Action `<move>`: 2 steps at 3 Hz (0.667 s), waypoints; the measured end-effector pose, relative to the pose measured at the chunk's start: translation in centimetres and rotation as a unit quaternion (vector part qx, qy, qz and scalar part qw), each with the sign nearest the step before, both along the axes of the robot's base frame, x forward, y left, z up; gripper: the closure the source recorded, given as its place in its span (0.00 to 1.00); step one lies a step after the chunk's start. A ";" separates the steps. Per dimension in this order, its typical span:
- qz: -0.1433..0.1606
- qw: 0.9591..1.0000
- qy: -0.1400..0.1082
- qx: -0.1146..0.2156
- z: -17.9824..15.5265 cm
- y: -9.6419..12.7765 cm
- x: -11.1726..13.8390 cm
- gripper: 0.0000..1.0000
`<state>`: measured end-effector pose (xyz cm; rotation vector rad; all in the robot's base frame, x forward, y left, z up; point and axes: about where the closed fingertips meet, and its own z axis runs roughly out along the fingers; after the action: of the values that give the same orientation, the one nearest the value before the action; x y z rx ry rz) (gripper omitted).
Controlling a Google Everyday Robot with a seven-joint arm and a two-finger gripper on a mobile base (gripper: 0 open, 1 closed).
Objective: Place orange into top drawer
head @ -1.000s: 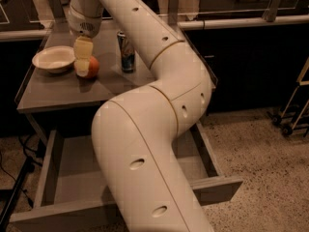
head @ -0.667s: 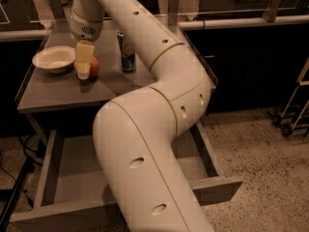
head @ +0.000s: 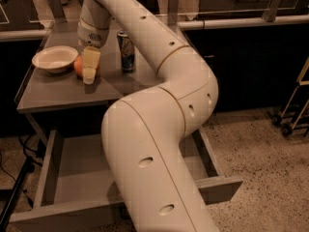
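The orange [head: 77, 66] rests on the grey table top [head: 63, 93], just right of the white bowl [head: 54, 58]. My gripper [head: 87, 73] hangs from the long cream arm and stands right at the orange, covering its right half. The top drawer [head: 77, 170] is pulled open below the table, and the inside that shows is bare. Its front panel [head: 53, 220] is at the bottom edge of the view. My arm's big lower link hides the drawer's middle and right part.
A dark drink can [head: 126, 50] stands upright on the table right of the gripper. A counter with a rail [head: 241, 21] runs along the back. A cart's legs and wheels [head: 289, 124] stand at the far right on the speckled floor.
The gripper has come down a little and shifted slightly at the orange. The orange, bowl, can and drawer stay where they were.
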<state>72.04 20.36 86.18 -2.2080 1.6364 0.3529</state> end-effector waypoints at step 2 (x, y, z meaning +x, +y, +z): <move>-0.002 1.000 0.001 0.000 -0.1 -0.1 0.0 0.38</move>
<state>72.04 20.23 86.03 -2.2056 1.6412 0.3556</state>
